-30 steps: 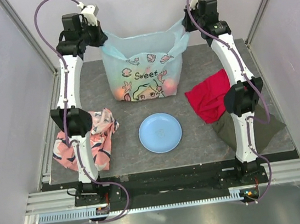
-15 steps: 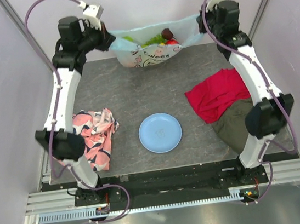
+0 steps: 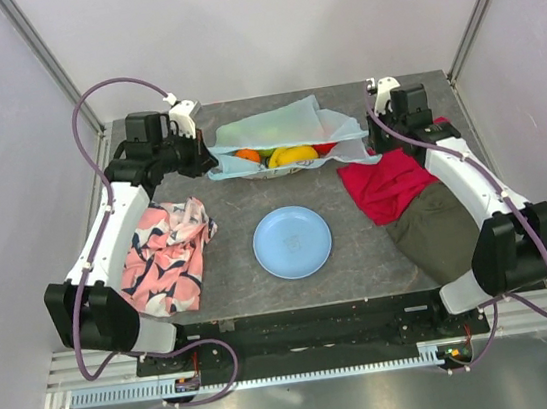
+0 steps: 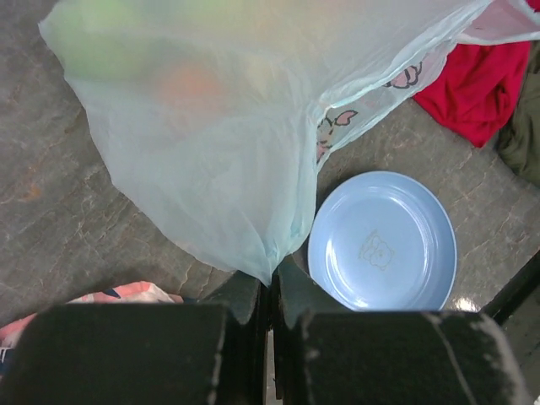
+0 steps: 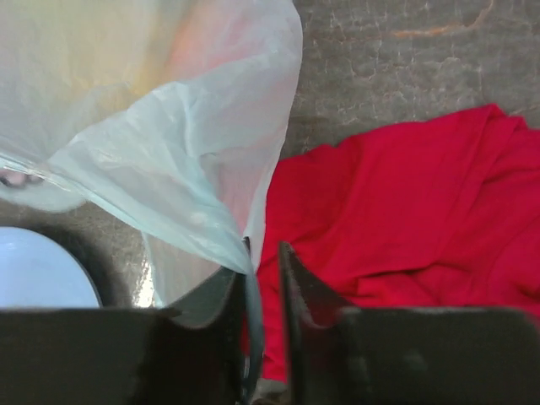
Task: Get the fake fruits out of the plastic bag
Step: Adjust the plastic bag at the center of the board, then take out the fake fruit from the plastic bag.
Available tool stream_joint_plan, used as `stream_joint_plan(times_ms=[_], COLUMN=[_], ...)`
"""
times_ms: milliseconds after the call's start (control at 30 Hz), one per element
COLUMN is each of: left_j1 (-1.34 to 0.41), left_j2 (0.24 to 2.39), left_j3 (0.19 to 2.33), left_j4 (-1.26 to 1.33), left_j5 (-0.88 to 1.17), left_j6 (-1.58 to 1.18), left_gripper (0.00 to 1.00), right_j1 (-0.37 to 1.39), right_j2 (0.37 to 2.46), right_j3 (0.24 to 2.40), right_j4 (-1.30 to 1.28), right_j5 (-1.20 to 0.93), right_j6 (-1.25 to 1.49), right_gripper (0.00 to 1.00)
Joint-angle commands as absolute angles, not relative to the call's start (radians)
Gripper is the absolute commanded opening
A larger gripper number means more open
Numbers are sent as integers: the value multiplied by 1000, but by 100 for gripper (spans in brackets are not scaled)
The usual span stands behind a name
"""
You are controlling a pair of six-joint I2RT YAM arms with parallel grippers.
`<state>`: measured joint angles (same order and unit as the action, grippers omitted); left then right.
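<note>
From above only: shows the plastic bag (image 3: pixel 279 128) down flat on the table (image 3: pixel 243 203), strung between left pincer (image 3: pixel 204 159) and right pincer (image 3: pixel 376 139), mouth gaping upward. Shows the fake fruits (image 3: pixel 277 154) inside in plain sight: orange (image 3: pixel 247 154) nearest the left pincer, green fruit (image 3: pixel 267 152) next, yellow banana (image 3: pixel 294 153) midway, red fruit (image 3: pixel 325 147) toward the right pincer.

From the left wrist: clamps tight on a gathered corner of the bag, no gap between the fingers. Gives the fruits only as blurred green and orange smudges through the film ahead of the fingers. Puts the blue plate (image 4: pixel 381 240) just right of the fingertips and a pink patterned cloth (image 4: pixel 118 295) just left of them.

From the right wrist: stands narrow, fingers slightly apart, red cloth (image 5: pixel 405 211) showing through the gap and spreading below and to the right. Touches the bag film with one finger (image 5: pixel 232 287) only. Gives no sharp fruit, just a warm tint through the film.

Surface: dark grey stone-look mat. Olive cloth (image 3: pixel 438 228) in front of the right pincer, touching the red cloth. Pale walls (image 3: pixel 260 25) all round, slanted metal posts (image 3: pixel 42 53) at the corners, aluminium rail (image 3: pixel 302 347) along the near edge.
</note>
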<state>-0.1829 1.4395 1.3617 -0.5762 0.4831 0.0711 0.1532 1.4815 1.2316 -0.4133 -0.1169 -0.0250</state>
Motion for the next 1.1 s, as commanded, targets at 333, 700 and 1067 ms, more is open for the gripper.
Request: stream_joint_plan(times_ms=[333, 700, 1067], left_j1=[-184, -184, -183], left_j2=[1376, 1382, 1378], left_j3=[1353, 1381, 1353], left_j4=[-545, -543, -529], left_j5=[502, 515, 548], left_j6=[-17, -61, -103], left_gripper=[2, 2, 2], right_j1=[153, 221, 411], right_j2=[1519, 1482, 1545], right_j3=[1676, 1772, 1681], right_j4=[-503, -468, -525], right_j5=[-224, -319, -422], right_j6=[-52, -63, -164], right_gripper=[88, 96, 33])
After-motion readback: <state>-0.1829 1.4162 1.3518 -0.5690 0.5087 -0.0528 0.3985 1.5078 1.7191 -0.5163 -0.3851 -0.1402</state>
